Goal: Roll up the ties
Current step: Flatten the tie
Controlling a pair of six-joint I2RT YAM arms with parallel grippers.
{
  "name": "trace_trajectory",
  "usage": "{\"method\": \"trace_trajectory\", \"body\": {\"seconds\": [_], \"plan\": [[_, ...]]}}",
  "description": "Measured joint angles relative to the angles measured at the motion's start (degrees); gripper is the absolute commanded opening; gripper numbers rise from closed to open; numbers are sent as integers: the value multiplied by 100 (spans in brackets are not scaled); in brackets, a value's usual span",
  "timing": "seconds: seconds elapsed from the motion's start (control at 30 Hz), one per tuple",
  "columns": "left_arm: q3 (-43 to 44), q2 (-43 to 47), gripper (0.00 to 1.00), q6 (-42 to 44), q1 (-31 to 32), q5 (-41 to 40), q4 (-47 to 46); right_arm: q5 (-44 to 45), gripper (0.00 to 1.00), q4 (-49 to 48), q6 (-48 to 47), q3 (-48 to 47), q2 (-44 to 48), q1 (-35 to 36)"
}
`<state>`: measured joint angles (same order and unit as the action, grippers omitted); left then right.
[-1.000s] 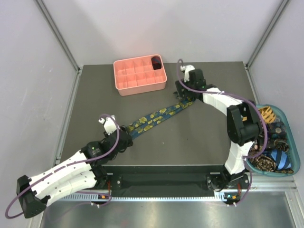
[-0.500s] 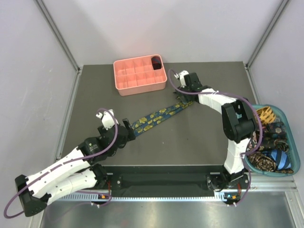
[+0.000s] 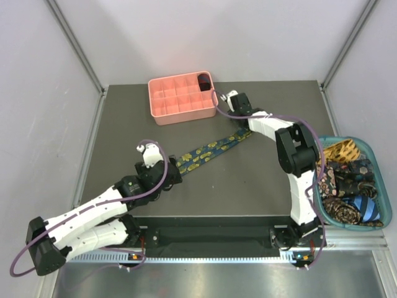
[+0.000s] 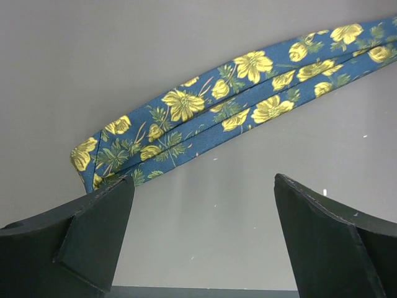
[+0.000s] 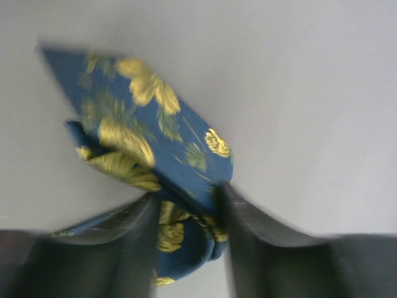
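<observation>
A navy tie with yellow flowers (image 3: 211,149) lies folded lengthwise in a diagonal strip on the dark table. Its near folded end (image 4: 93,164) sits just beyond my left gripper (image 4: 201,217), which is open and holds nothing. In the top view the left gripper (image 3: 173,171) stands at the tie's lower left end. At the far end my right gripper (image 3: 242,128) is closing on the tie's bunched fabric (image 5: 186,226), which is between both fingers (image 5: 260,245). The pointed tip (image 5: 124,87) sticks out past them. A dark rolled tie (image 3: 203,81) sits in the pink tray.
The salmon-pink grid tray (image 3: 180,110) stands at the back, close to the right wrist. A teal basket (image 3: 383,186) off the table's right edge holds several loose ties (image 3: 350,177). Grey walls close in the sides and back.
The right gripper is closing on the tie's far end and has drifted left toward the tray. The left gripper opened wide at the tie's near end.
</observation>
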<state>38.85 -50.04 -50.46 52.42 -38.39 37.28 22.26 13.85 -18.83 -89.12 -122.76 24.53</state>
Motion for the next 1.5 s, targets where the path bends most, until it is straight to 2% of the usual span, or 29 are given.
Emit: {"method": "trace_trajectory", "body": {"seconds": [0.03, 0.13, 0.5, 0.57, 0.6, 0.63, 0.7, 0.83, 1.0, 1.1, 1.33, 1.4, 1.5], "plan": [[-57, -33, 99, -2, 0, 2, -68, -17, 19, 17, 76, -31, -2, -20], [-243, -94, 99, -7, -15, 22, -157, -409, 3, 24, 472, -127, -2, -181], [-461, -236, 99, -42, -22, 282, -566, -3460, 2, -911, 2771, 282, 129, -2057], [-577, -236, 99, -46, -22, 352, -673, -3939, 7, -1141, 3187, 339, 125, -2371], [-627, -236, 99, -50, -22, 387, -704, -4107, 15, -1220, 3342, 339, 120, -2481], [-667, -236, 99, -52, -22, 426, -732, -4319, 43, -1340, 3554, 339, 120, -2612], [-686, -236, 99, -52, -22, 457, -741, -4577, 48, -1508, 3827, 328, 114, -2763], [-686, -236, 99, -46, -22, 452, -776, -4885, 70, -1829, 4352, 262, 22, -2927], [-590, -236, 99, 2, -44, 424, -680, -4695, 79, -1864, 4544, 262, 22, -2957], [-404, -236, 99, 105, -197, 444, -614, -4251, 99, -1698, 4522, 269, 48, -2957], [-208, -254, 99, 551, -1412, 1285, -719, -3442, 98, -1274, 4179, 721, 800, -2935], [-208, -302, 99, 688, -1749, 1567, -743, -3252, 95, -1115, 3978, 835, 1163, -2852], [-208, -361, 98, 872, -2100, 1974, -772, -2857, 84, -1047, 3694, 1185, 1801, -2542]]}}
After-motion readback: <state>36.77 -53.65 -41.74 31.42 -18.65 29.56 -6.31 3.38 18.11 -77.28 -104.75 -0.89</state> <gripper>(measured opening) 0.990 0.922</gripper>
